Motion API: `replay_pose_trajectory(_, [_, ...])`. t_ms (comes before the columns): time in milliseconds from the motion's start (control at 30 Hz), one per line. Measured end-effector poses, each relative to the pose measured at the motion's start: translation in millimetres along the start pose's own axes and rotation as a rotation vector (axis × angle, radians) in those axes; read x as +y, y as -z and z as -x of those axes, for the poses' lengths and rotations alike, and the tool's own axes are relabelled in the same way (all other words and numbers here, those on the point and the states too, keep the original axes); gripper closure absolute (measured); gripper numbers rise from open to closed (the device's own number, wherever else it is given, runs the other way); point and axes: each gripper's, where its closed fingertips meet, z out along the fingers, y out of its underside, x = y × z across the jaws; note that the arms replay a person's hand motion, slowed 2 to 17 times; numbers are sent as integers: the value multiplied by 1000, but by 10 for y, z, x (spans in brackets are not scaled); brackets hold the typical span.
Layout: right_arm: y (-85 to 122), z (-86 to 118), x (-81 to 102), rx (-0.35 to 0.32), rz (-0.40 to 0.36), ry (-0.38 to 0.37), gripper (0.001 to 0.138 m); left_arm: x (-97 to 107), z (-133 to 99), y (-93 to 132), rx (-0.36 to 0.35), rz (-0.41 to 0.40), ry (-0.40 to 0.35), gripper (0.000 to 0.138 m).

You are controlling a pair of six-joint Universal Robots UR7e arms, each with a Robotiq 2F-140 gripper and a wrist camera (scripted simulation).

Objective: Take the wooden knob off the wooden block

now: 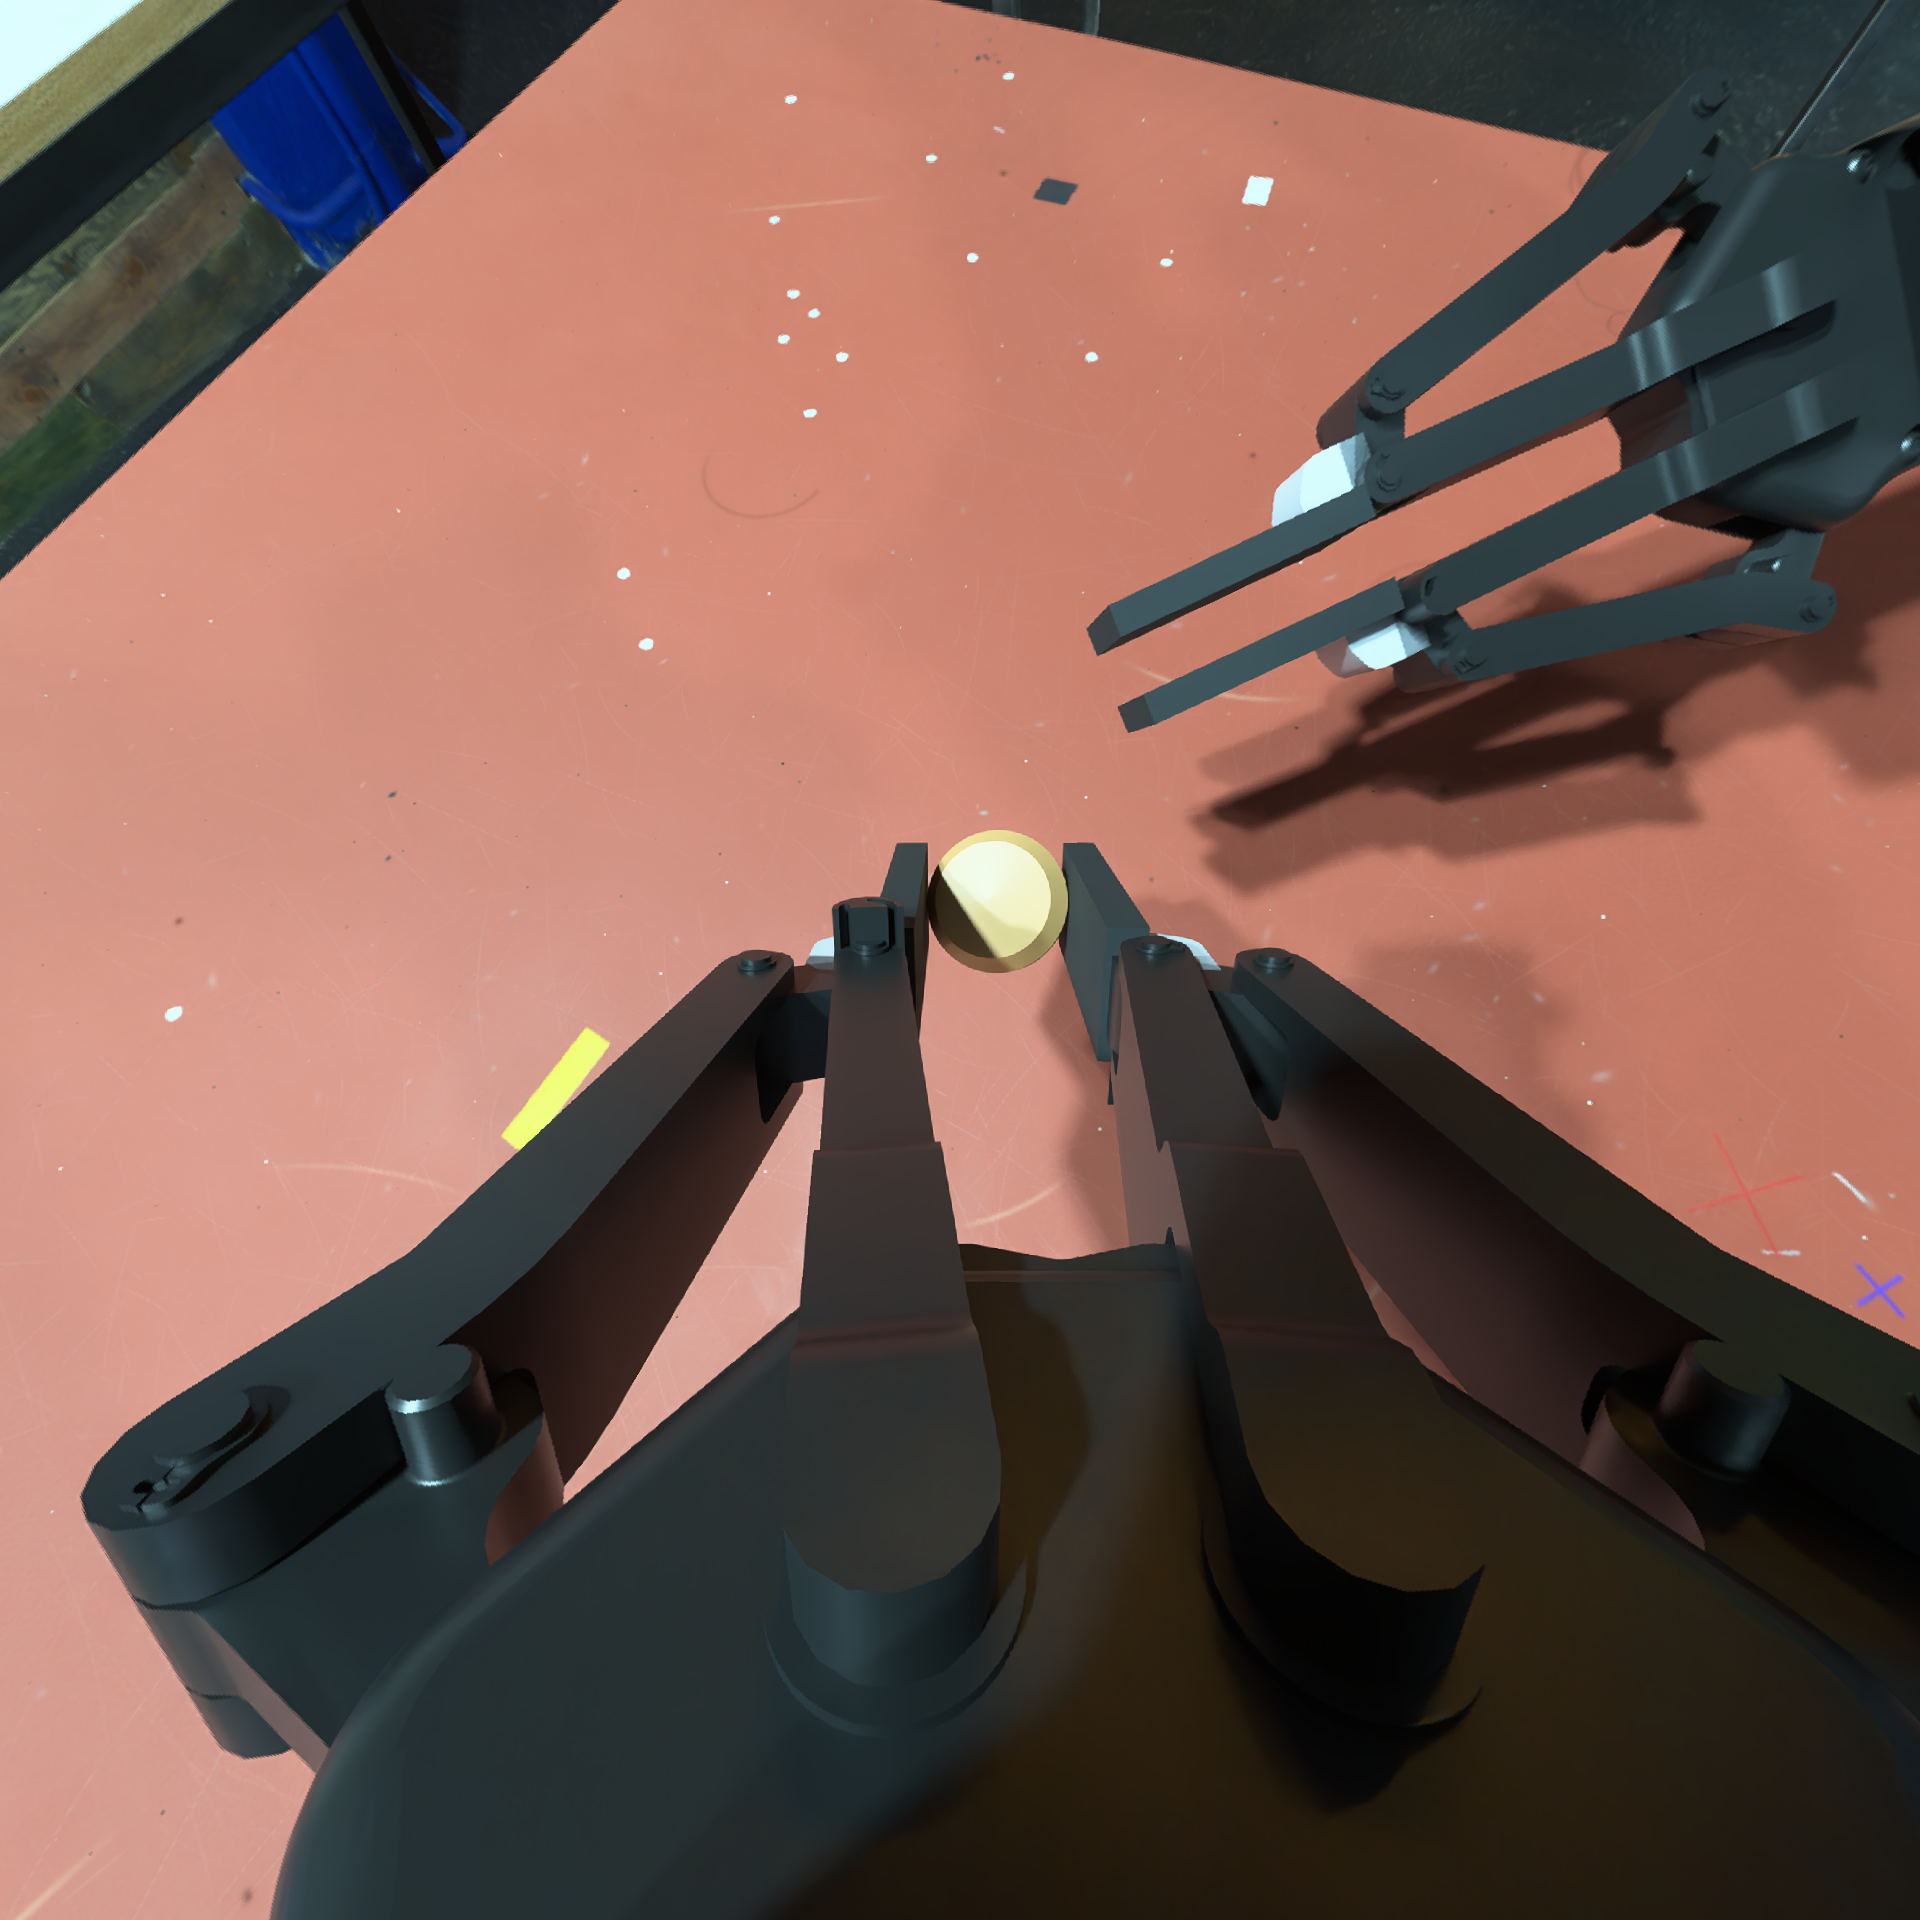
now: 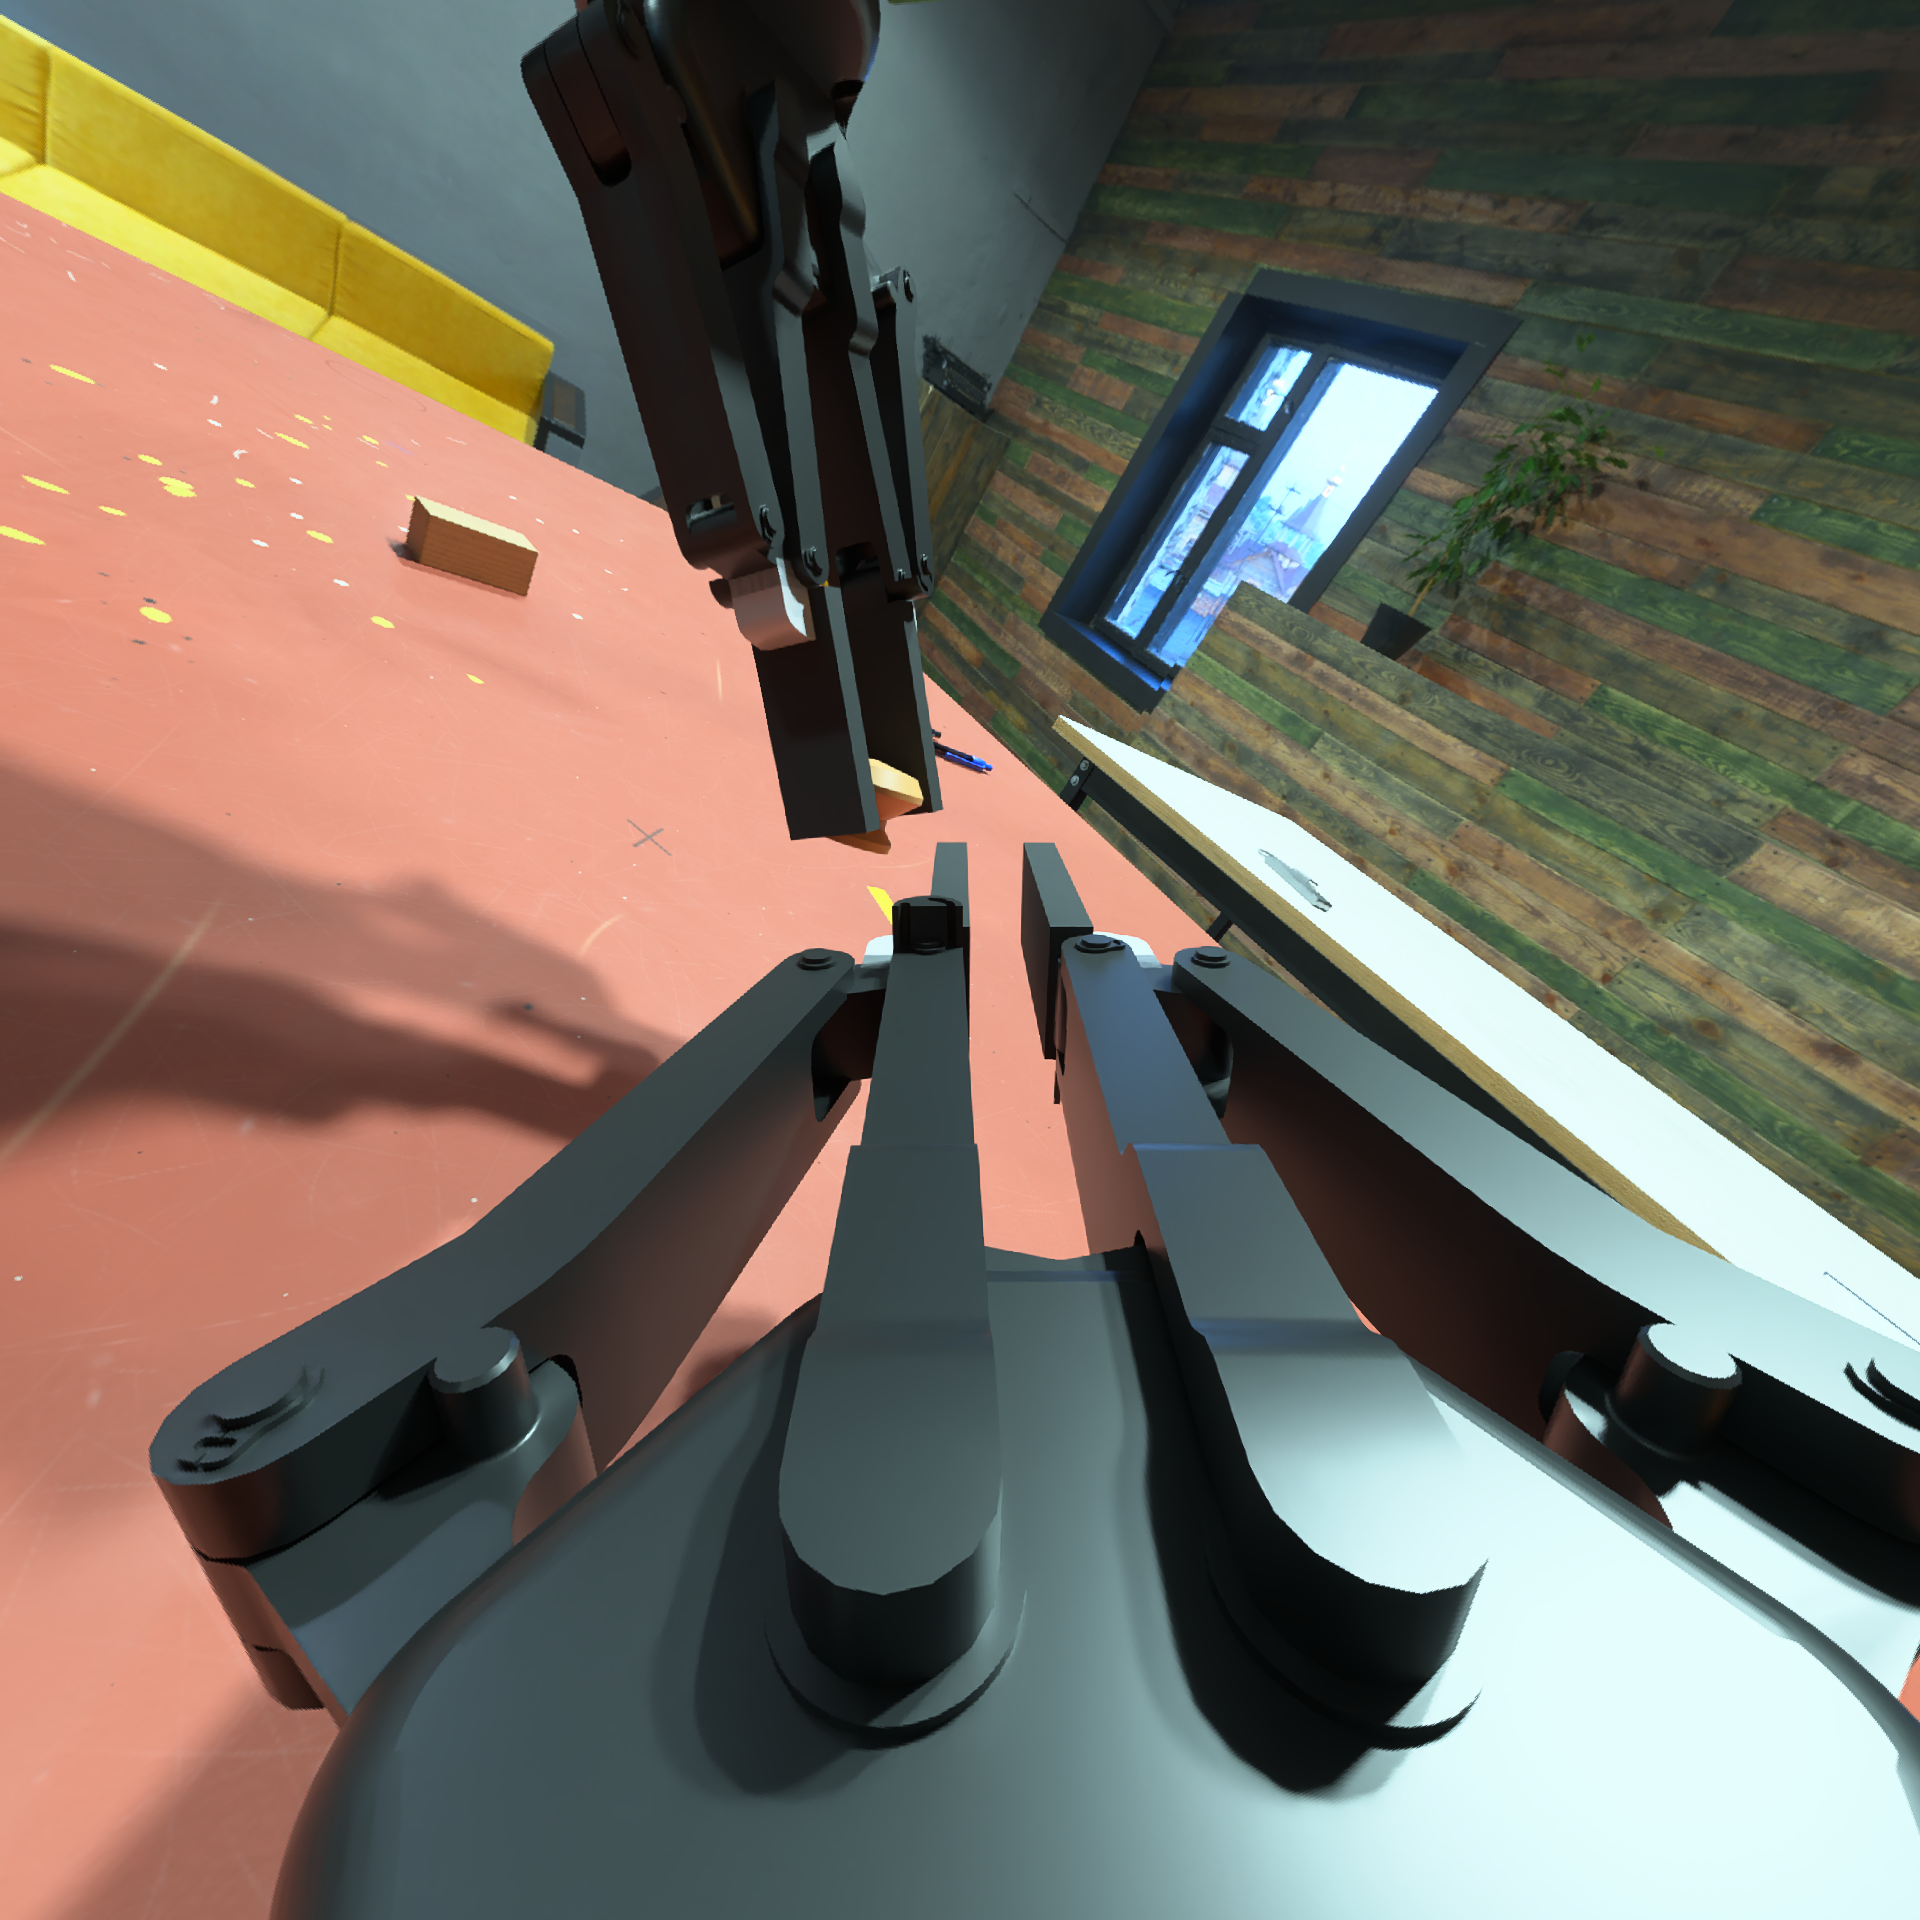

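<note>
Salmon-red tabletop [image 1: 520,675], scratched, flecked with white and yellow paint spots, small pen crosses drawn on it. Behind it: wood-plank wall [image 2: 1558,260] in green and brown, dark-framed window [image 2: 1262,499], potted plant [image 2: 1496,520], yellow bench [image 2: 343,270] along the far edge, white side table [image 2: 1455,987] beside the tabletop.

Blue bin [image 1: 322,156] sits off the tabletop corner, partly hidden by a dark rail; its contents are not visible.

Left gripper [image 1: 995,883]: fingers [image 1: 906,883] closed narrow on the wooden knob [image 1: 997,900], pale round top facing the camera, held between the fingertips above the tabletop. In the right wrist view the same gripper [image 2: 862,800] hangs from above, and only an orange-tan sliver of the knob [image 2: 891,795] shows between the fingers.

Wooden block [image 2: 470,542] lies flat on the tabletop, well apart from both grippers, to the left of the left gripper's fingers in the right wrist view.

Right gripper [image 2: 992,883]: fingers [image 2: 1049,904] narrow with a small gap, holding nothing, just below the left gripper's fingertips. Seen from the left wrist [image 1: 1117,675], it hovers over its shadow.

Yellow tape strip [image 1: 556,1086] lies left of the left fingers, its lower end right beside a linkage. Blue pen [image 2: 961,756] is partly hidden behind the left gripper.
</note>
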Motion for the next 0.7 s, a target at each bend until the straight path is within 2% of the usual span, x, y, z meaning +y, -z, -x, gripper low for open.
replay_pose_trajectory(700, [49, -14, 28, 20, 15, 31, 125, 74, -3, -292, 8, 45, 13, 104])
